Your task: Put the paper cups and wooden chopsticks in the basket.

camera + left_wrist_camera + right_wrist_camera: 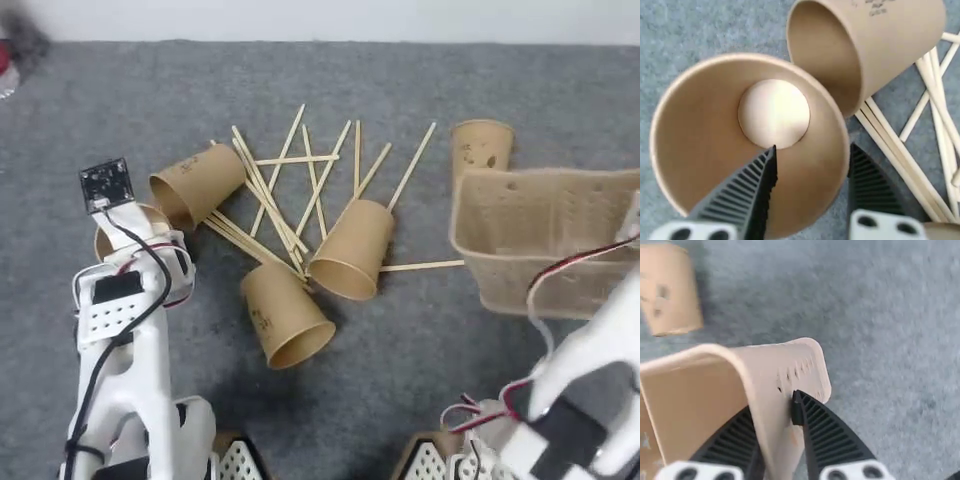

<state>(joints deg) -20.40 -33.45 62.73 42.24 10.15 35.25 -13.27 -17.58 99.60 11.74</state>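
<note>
Right claw (772,405) is clamped on the basket (548,177) wall at the worktop's (400,80) right; we are moving the basket. Left claw (814,150), jaws apart, straddles the rim of the upright cup (700,140) at far left. We'd close gently & lift clear of the chopsticks (300,180) nearby.

The left arm (125,340) stands upright well apart from the basket (480,260), off the wall farthest from the other arm, its wrist bent steeply down. Its pincer (812,147) is spread wide over the rim of a paper cup (700,150), with one finger (757,185) inside the cup and the other outside. The right arm (600,360) leans in at the basket's near corner. Its pincer (772,401) is clamped on the basket's wall, one finger on each face.
</note>
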